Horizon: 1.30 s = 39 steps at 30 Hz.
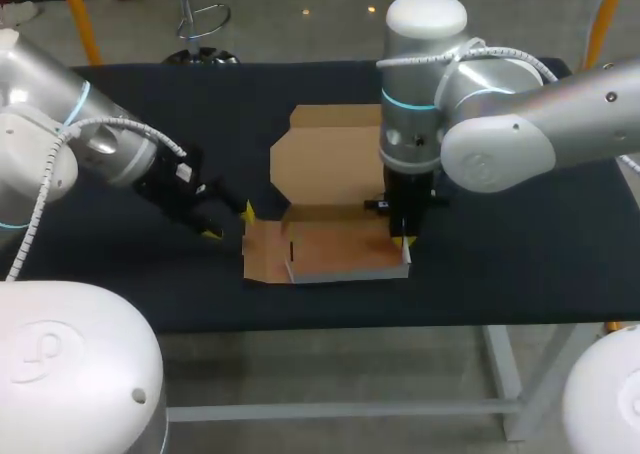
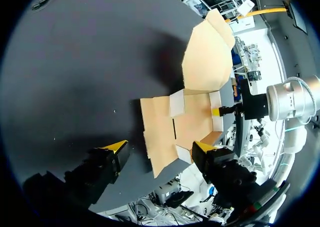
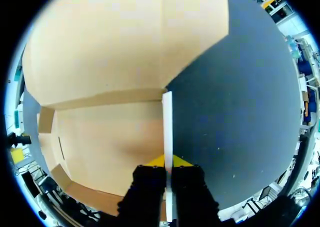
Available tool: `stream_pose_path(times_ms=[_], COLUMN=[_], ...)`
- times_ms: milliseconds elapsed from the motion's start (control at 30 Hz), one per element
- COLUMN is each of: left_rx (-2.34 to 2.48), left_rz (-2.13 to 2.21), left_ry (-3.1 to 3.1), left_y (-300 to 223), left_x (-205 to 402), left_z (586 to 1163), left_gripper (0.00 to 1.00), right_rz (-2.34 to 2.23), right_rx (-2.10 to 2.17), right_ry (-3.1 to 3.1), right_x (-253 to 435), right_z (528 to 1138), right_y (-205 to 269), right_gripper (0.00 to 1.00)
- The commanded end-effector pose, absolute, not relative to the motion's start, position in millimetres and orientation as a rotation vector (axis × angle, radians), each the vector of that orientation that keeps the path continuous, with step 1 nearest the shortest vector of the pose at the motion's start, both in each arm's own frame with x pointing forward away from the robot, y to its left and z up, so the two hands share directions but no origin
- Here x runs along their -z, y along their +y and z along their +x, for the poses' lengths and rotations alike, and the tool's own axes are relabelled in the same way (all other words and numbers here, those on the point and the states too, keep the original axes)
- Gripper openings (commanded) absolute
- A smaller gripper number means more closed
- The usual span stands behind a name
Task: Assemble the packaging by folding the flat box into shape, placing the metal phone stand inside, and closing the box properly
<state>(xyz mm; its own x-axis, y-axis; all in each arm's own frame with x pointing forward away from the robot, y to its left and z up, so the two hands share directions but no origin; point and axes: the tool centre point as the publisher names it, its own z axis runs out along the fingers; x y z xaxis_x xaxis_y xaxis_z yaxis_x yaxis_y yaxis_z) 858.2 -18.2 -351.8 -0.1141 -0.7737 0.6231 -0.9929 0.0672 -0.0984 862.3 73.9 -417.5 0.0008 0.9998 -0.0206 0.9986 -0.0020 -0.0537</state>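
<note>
One cardboard box (image 1: 325, 174) (image 2: 192, 119) (image 3: 110, 132) sits half-folded at the middle of the table (image 1: 520, 244) (image 2: 75, 77) (image 3: 235, 97), which is covered in dark cloth. Its base lies flat on the cloth. The lid (image 1: 325, 159) (image 2: 207, 62) is spread flat behind the base. The left flap (image 1: 265, 254) (image 2: 157, 132) also lies flat. The front wall (image 1: 345, 272) is raised along the near edge. The right wall (image 1: 407, 259) (image 3: 167, 122) stands upright, and its pale top edge shows as a thin strip.

The right gripper (image 1: 405, 242) (image 2: 220, 110) (image 3: 167, 162) comes straight down over that corner. It is closed on the right wall, one yellow tip on the inner face and one on the outer, with only the cardboard between them.

The left gripper (image 1: 230, 224) (image 2: 160, 147) hangs low over the cloth just beside the left flap. Its fingers are spread wide and it holds nothing. From its wrist view the flap's near corner lies ahead, between the two tips. Whether either tip touches the card I cannot tell.
</note>
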Motion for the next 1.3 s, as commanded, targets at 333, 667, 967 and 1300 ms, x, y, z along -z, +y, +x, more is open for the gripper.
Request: stream_pose_path(times_ms=[333,667,967,1300], left_rx=[-0.755,-0.772,-0.689,-0.471], left_rz=[1.674,1.617,1.689,1.976], left_ry=[-1.899,-1.889,-1.893,-1.992], left_y=[-30,-41,-51,-72], left_x=[391,395,386,371], left_z=[863,857,857,856], left_gripper=[0.63,0.49,0.00,0.00], right_rz=[-2.204,-2.204,-2.204,-2.204], right_rx=[-0.085,-0.085,-0.085,-0.085], right_ry=[-2.202,-2.202,-2.202,-2.202], right_x=[418,418,418,418], right_z=[863,863,863,863], right_y=[74,74,74,74], right_gripper=[0.00,0.00,0.00,0.00])
